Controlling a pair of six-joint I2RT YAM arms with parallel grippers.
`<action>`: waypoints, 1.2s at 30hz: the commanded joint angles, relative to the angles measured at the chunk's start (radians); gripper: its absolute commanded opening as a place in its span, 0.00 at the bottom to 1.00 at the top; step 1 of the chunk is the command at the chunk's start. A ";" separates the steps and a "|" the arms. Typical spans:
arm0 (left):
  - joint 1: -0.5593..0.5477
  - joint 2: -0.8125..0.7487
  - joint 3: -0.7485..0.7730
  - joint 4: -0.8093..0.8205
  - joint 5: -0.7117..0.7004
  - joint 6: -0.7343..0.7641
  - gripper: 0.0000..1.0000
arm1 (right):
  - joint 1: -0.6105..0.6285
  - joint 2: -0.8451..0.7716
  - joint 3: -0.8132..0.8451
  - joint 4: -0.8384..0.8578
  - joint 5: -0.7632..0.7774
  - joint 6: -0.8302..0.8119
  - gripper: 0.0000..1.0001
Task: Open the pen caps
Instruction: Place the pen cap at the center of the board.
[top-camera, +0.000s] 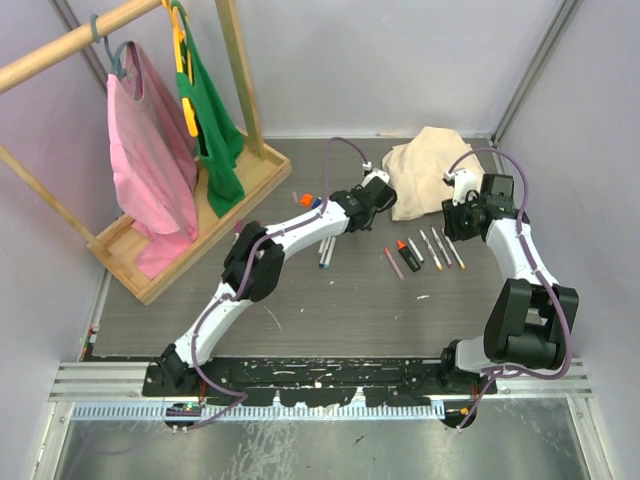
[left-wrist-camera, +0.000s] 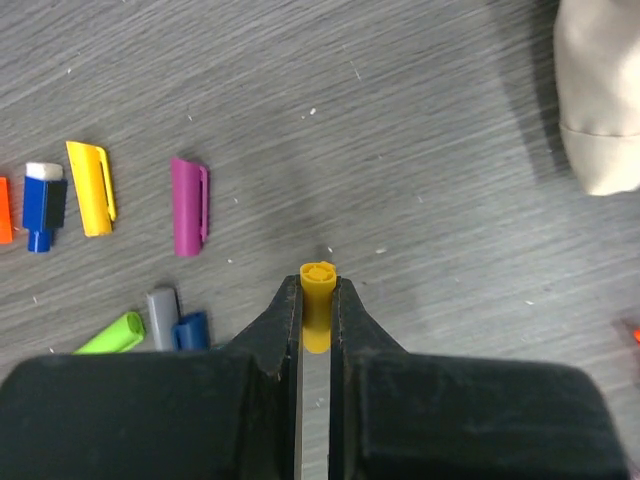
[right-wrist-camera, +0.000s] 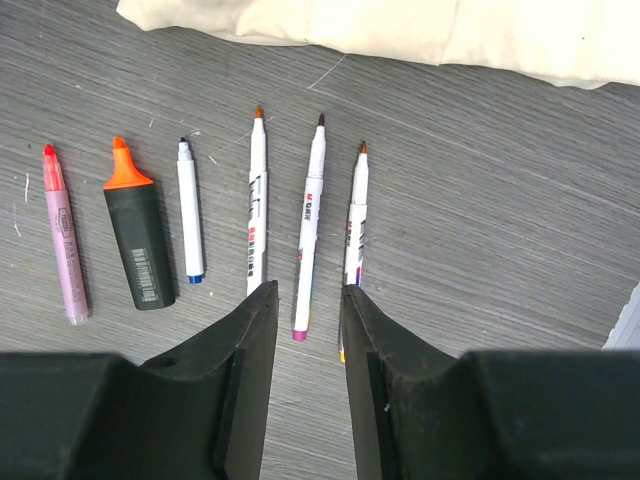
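My left gripper (left-wrist-camera: 317, 295) is shut on a small yellow cap (left-wrist-camera: 318, 300) and holds it above the table; it sits near the cloth in the top view (top-camera: 372, 200). Loose caps lie below it: a yellow one (left-wrist-camera: 90, 187), a purple one (left-wrist-camera: 187, 205), a blue-and-white piece (left-wrist-camera: 43, 200), a green one (left-wrist-camera: 112, 335), a grey one (left-wrist-camera: 161, 315) and a blue one (left-wrist-camera: 192, 330). My right gripper (right-wrist-camera: 305, 300) is open and empty above a row of uncapped white pens (right-wrist-camera: 308, 220); it shows in the top view (top-camera: 462, 222).
A pink marker (right-wrist-camera: 63, 235), a black highlighter with an orange tip (right-wrist-camera: 137, 240) and a short white pen (right-wrist-camera: 189, 222) lie left of the white pens. A beige cloth (top-camera: 425, 170) lies at the back. A wooden clothes rack (top-camera: 190, 210) stands at the back left.
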 joint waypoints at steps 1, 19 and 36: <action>0.021 0.045 0.139 -0.100 -0.050 0.062 0.04 | -0.007 -0.053 0.004 0.034 -0.033 -0.004 0.38; 0.059 0.128 0.261 -0.063 -0.050 0.126 0.21 | -0.010 -0.074 -0.004 0.032 -0.059 -0.005 0.39; 0.055 -0.165 0.027 0.043 0.086 0.140 0.37 | -0.012 -0.098 -0.009 0.023 -0.104 -0.015 0.39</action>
